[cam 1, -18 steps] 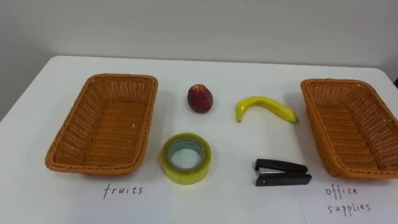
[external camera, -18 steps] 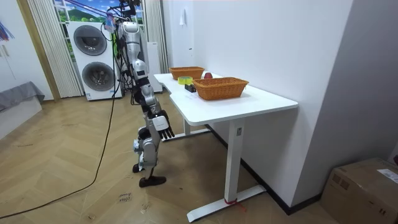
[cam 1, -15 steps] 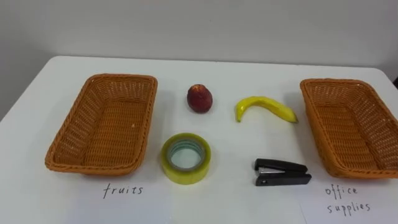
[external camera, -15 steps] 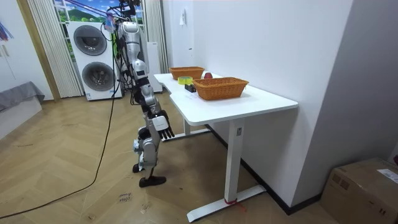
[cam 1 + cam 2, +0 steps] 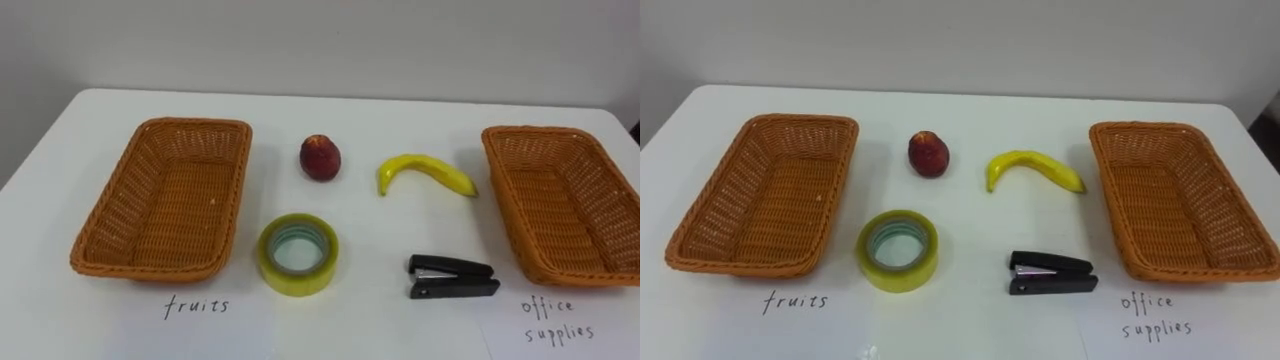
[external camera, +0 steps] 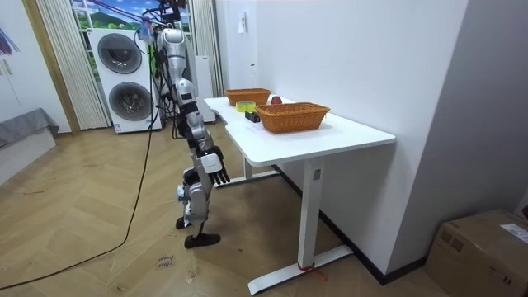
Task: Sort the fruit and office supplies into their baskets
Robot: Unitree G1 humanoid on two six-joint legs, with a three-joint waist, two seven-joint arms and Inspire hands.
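On the white table [image 5: 375, 322] a red peach [image 5: 320, 157] and a yellow banana [image 5: 425, 172] lie in the far middle. Nearer me sit a roll of yellow tape [image 5: 298, 254] and a black stapler [image 5: 452, 276]. An empty wicker basket [image 5: 160, 200] stands at the left above a handwritten "fruits" label [image 5: 197, 305]. A second empty wicker basket [image 5: 560, 200] stands at the right above an "office supplies" label [image 5: 560, 320]. In the room view I stand at the table's long side, and my right hand [image 6: 216, 165] hangs open beside my body, below the tabletop.
The wall runs close behind the table's far edge. In the room view stacked washing machines [image 6: 124, 74] stand behind me, and a cardboard box [image 6: 487, 247] sits on the wooden floor at the room view's right.
The eye view has shifted very slightly. Nothing on the table has moved, and my stance is the same.
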